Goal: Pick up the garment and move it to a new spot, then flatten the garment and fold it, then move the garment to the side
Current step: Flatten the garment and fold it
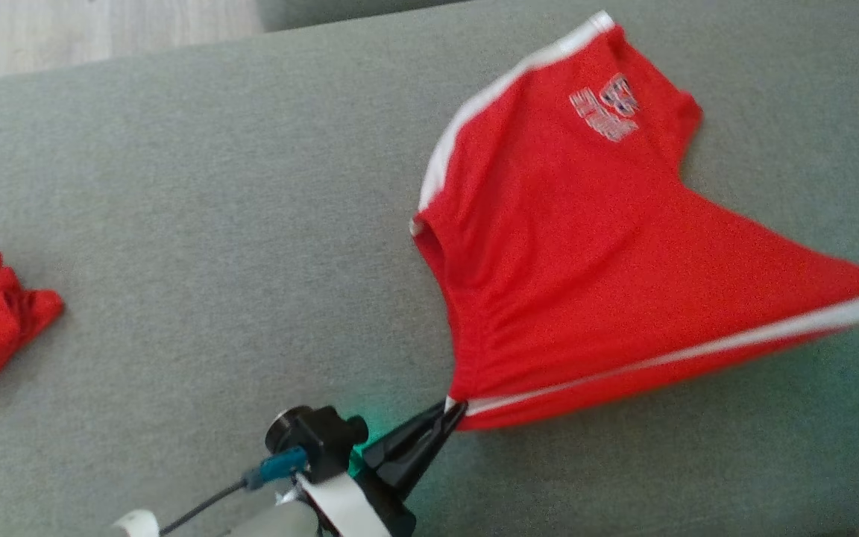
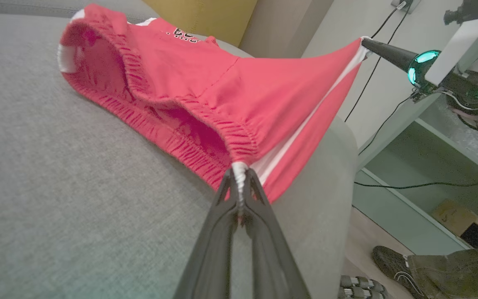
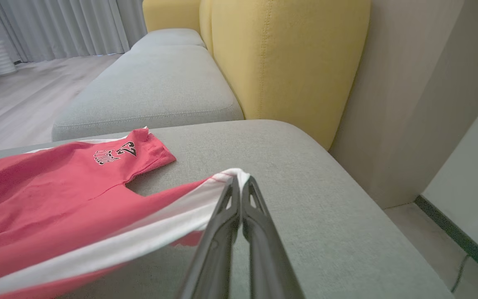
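Head view, item: red shorts (image 1: 571, 246), thin soft knit, light and limp I judge; white side stripe (image 1: 698, 347), gathered elastic waistband (image 2: 181, 108), printed number. Location: lying on grey woven sofa cushion (image 1: 213, 186), stripe edge lifted taut. My left gripper (image 1: 453, 409) pinches the waistband corner, right gripper (image 3: 239, 178) the stripe's hem end; corners suit gripping best.

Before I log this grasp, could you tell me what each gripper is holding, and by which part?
Both hold the red shorts along the white side stripe: left gripper at the waistband end, right gripper at the leg-hem end.
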Controlling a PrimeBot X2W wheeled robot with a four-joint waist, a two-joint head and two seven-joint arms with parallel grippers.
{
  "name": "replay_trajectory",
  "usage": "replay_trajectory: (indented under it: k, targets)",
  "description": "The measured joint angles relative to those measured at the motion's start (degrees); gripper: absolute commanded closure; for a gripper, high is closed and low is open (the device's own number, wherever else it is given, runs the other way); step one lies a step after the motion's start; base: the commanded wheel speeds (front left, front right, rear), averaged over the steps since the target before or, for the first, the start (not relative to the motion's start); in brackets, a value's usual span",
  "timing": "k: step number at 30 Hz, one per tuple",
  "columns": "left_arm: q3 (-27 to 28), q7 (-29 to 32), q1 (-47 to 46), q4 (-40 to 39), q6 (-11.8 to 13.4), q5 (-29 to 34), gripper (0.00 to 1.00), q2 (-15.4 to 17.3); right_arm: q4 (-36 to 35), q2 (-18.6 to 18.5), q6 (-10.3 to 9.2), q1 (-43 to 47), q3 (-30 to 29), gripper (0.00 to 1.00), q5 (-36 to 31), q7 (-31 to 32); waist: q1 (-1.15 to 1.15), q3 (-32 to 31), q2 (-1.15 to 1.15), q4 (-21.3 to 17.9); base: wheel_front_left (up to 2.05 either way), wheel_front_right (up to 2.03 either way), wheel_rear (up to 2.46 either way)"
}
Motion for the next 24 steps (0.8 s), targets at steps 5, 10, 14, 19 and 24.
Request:
replay_trajectory:
  k: [5, 10, 14, 19, 24]
  targets:
    - [1.9, 0.0, 2.1, -6.4, 0.0, -1.3, 1.0, 1.7, -14.4, 4.0, 0.04, 8.5, -7.4, 1.0, -2.0, 7.2, 0.0, -1.0, 0.0, 1.5, 0.0, 0.0, 0.0]
    - [3.8, 0.7, 0.9, -6.7, 0.0, -5.1, 1.0, -0.3, -15.4, 5.1, 0.04, 2.9, -7.9, 1.0, -5.0, 11.4, 0.01, -0.8, 0.0, 3.5, 0.0, 0.0, 0.0]
    - [4.9, 1.7, -4.1, -4.1, 0.0, -7.8, 1.0, -4.2, -10.0, 3.8, 0.03, -5.2, -5.9, 1.0, -6.2, 13.1, 0.02, 0.1, 0.0, 4.9, 0.0, 0.0, 0.0]
    - [6.6, 2.4, -10.6, -0.2, 0.0, -12.4, 1.0, -7.3, -1.4, -0.2, 0.03, -15.3, -1.2, 1.0, -7.5, 14.7, 0.02, 2.2, 0.0, 6.4, 0.0, 0.0, 0.0]
    - [6.1, 2.3, -15.7, 2.4, 0.0, -17.1, 1.0, -8.7, 10.1, -4.1, 0.03, -27.2, 5.8, 1.0, -7.1, 14.0, 0.03, 5.8, 0.0, 8.0, 0.0, 0.0, 0.0]
